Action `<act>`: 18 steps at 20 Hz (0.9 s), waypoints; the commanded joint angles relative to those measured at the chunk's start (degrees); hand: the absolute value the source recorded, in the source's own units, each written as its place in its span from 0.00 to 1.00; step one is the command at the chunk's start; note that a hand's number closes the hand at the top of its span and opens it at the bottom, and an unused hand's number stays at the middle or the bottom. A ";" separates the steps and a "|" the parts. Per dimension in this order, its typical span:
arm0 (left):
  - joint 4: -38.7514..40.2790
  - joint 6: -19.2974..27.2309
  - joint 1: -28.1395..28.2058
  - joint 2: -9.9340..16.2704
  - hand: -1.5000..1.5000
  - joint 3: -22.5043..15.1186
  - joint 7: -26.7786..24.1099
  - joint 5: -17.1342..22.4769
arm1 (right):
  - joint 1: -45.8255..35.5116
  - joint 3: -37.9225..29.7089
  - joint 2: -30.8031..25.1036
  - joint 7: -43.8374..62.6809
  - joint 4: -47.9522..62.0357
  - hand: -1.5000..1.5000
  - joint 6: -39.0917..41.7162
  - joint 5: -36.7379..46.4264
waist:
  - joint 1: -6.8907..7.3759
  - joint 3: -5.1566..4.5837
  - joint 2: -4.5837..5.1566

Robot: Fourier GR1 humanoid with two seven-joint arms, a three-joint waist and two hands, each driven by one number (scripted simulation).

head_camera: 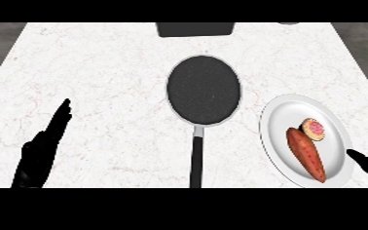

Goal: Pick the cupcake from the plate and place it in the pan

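A small cupcake (313, 129) with pink topping sits on a white plate (287, 114) at the right of the counter, touching a long orange sweet potato (307, 154). A dark pan (203, 90) lies in the middle, its black handle (196, 162) pointing toward me. My left hand (45, 148) rests at the lower left, fingers straight and pointing up, far from the pan. Only a fingertip of my right hand (358, 159) shows at the right edge, just beside the plate's rim.
A dark rectangular object (195, 28) stands at the counter's far edge, behind the pan. White marbled counter (108, 78) stretches between my left hand and the pan.
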 commanded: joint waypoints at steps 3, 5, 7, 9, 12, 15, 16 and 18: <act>-0.07 -1.71 -0.41 0.40 0.50 -0.14 -0.08 -0.27 | 9.16 2.78 -13.32 18.87 -15.52 0.00 8.59 1.41 | 1.55 0.08 0.09; 1.53 -0.05 -0.59 -2.77 0.50 -2.77 -0.60 -2.31 | 7.44 3.14 -16.31 24.42 -20.59 0.00 11.67 0.33 | 1.97 0.14 0.25; 0.82 -0.56 -3.38 -1.76 0.50 -1.47 1.99 -1.95 | 5.10 0.46 -21.04 30.57 -23.44 0.00 16.49 -3.28 | 2.23 0.22 0.29; 0.92 -3.12 -3.78 -0.49 0.50 0.28 1.01 -0.42 | 1.88 1.23 -22.08 34.33 -24.85 0.00 18.15 -3.72 | 3.07 0.31 0.36; 3.56 -2.82 -4.56 -1.85 0.50 0.06 -0.67 -2.15 | -6.27 -0.63 -25.38 40.60 -20.30 0.00 22.51 -7.43 | 3.76 0.37 0.57; 0.92 -3.60 -3.58 -1.88 0.50 -0.60 0.95 -2.47 | -11.13 2.10 -25.88 45.24 -17.36 0.00 24.47 -7.90 | 4.16 0.42 0.54; 6.63 -3.17 -5.48 -3.77 0.50 0.01 -2.42 -2.96 | -10.60 3.27 -26.44 48.51 -20.84 0.00 24.12 -7.86 | 3.52 0.34 0.57; 0.98 -3.61 -3.49 -2.55 0.50 0.05 1.36 -2.34 | -12.81 2.02 -26.64 47.06 -16.27 0.00 27.59 -11.30 | 3.78 0.42 0.42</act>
